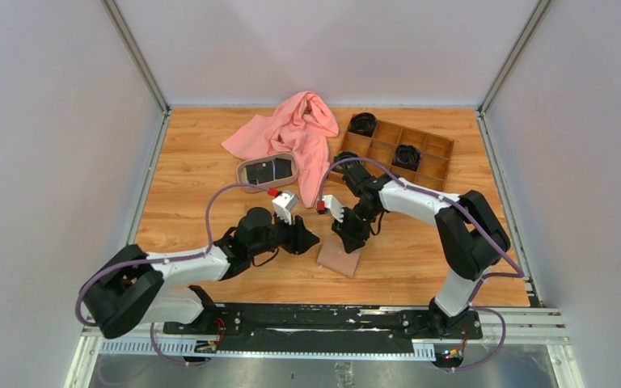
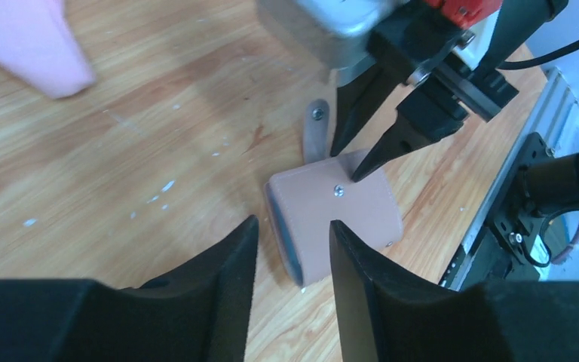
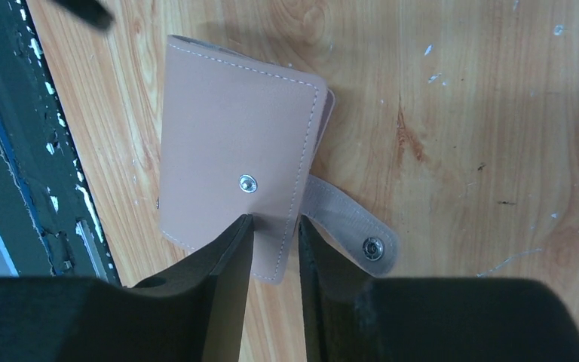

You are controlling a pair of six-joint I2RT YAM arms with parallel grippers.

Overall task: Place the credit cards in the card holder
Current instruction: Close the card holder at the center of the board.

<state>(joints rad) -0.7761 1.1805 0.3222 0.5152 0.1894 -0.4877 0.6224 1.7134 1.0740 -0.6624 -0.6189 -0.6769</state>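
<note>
Room: pale walls close in a wood-grain counter, with a pink cloth heaped at the back and a wooden box to its right.
Card holder: lies folded shut on the near middle of the counter, with its strap unsnapped and flopped to one side, so the cover looks free to lift.
Cards: dark ones sit in the oval tray well behind the holder. None is in the holder that I can see.
Right tool: points down at the holder's strap-side edge, fingers nearly together with the cover's edge in the gap. I cannot tell whether it pinches, but it looks set to peel the cover open.
Left tool: fingers are part open and raised near the holder's opposite end, holding nothing. It is probably there to steady the holder.
Stage: opening comes first, and the cards are not yet fetched.
</note>
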